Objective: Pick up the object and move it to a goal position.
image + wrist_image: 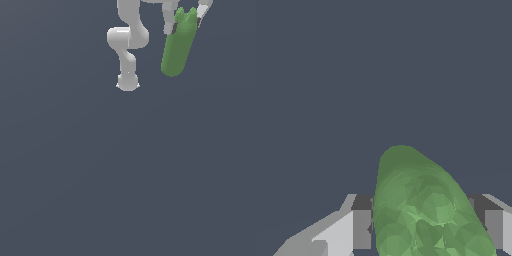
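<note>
I hold the object (176, 47) in my gripper (187, 20), near the upper edge of the exterior view and to that view's right of my own base (128, 82). The object is bright green and long. Its lumpy lobes are up between my fingers (170, 25), and its rounded end points down and a little toward the exterior view's left, so it hangs tilted, not straight. It touches nothing except my fingers; the dark grey floor (125, 190) lies behind and below it, with no shadow that I can read. In the exterior view only the lower part of my arm (127, 37) shows, a white bent link above the round base, and the rest goes out of the picture at the top.

In the wrist view the object (421, 210) fills the space between my two fingers (358, 227), and its rounded end reaches out past their tips. Each finger presses one side of it, so my jaws are closed on the object and it is narrower than my grip.
</note>
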Motion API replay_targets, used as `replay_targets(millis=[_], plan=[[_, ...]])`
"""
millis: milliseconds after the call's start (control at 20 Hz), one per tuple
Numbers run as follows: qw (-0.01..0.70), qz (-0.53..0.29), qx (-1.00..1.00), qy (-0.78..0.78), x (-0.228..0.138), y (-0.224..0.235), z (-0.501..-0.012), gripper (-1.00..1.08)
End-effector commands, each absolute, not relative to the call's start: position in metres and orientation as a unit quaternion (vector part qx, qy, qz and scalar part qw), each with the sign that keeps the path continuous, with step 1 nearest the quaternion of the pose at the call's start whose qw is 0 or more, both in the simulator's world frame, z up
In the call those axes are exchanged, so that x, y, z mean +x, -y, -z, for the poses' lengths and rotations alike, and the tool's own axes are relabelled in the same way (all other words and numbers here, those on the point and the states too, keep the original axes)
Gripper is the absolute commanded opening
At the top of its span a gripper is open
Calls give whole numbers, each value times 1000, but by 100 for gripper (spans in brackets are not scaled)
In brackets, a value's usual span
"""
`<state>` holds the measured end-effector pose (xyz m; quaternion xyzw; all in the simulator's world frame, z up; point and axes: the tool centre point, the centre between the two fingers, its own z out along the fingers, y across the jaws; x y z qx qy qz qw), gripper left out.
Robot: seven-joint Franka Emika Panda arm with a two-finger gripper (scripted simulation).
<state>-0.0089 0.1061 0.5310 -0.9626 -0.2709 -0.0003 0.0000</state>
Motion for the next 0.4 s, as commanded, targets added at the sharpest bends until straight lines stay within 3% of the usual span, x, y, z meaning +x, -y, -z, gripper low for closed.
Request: replay_targets(millis=[0, 350], plan=[[0, 0, -963, 271, -9, -107, -536, -100], [0, 0, -963, 271, -9, -107, -538, -100]])
